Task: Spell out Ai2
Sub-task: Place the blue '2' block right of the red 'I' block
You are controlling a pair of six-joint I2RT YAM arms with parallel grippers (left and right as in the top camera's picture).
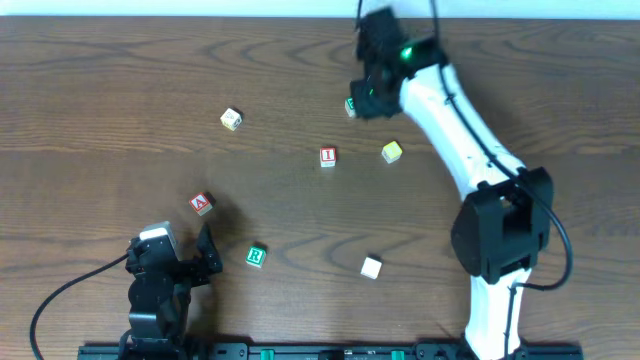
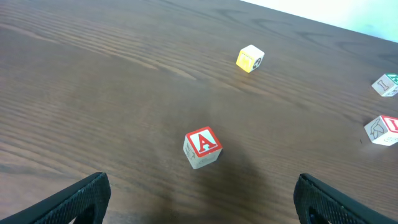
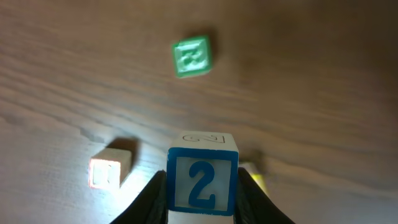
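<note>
While the left gripper (image 2: 202, 202) gapes, the right gripper (image 3: 202, 198) pinches a blue-framed 2 block (image 3: 202, 177) (face seemingly white).

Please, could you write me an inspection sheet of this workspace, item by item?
Surface: dark wood-grain table.
Job's things: A block lies free in front of the left tool; I block mid-table; 2 block gripped.
Clutter: green block, yellow block, white block, pale block.
Tools: left tool open, holding nothing; right tool shut on the 2 block.
Cables: black cable by the left arm; second cable by the right arm.
Surroundings: white strip beyond the far edge; black rail at the near edge.
</note>
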